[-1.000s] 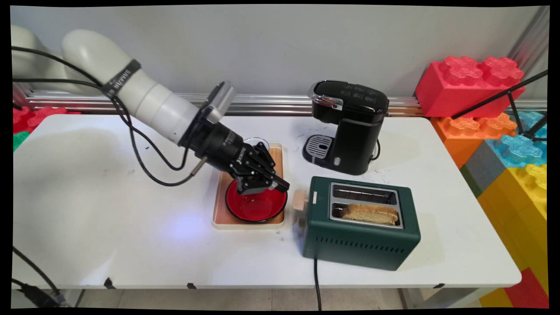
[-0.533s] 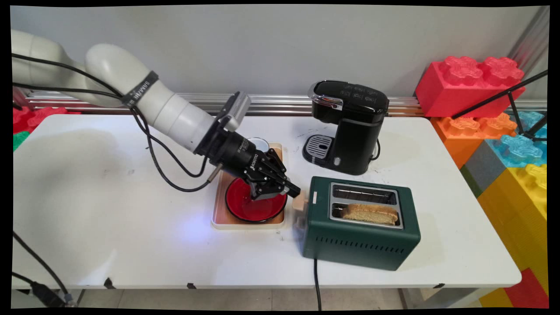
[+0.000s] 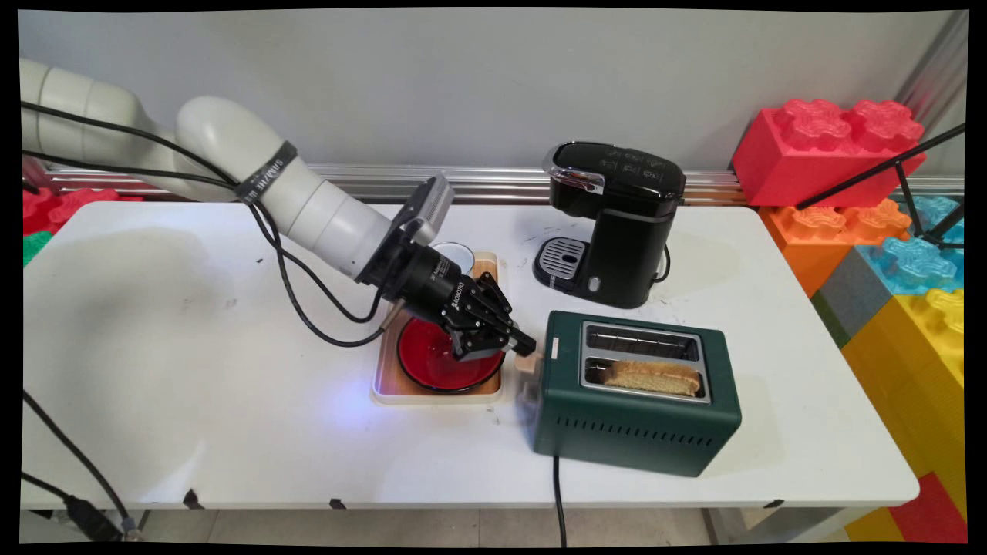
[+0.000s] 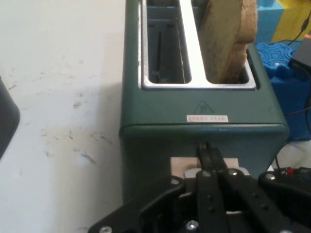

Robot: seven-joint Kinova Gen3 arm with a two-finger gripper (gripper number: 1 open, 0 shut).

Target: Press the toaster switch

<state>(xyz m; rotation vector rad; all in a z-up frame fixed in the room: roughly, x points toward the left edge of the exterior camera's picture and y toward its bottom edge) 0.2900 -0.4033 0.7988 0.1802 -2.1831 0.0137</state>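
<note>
Gripper (image 3: 524,344) now farther right than half second ago, off bowl (image 3: 439,368), tip at toaster (image 3: 637,395) lever (image 3: 527,363). Fingers (image 4: 209,158) pressed together, tips touching lever top, nothing clasped. Toaster right of tray (image 3: 385,381), bread slice (image 3: 652,376) in near slot. Coffee maker (image 3: 613,223) behind.

- main: fixed, high, near side, looks down across bench (image 3: 193,370) to wall
- hand: close, along end effector (image 4: 209,160)
- shared: toaster (image 3: 640,432)
</note>
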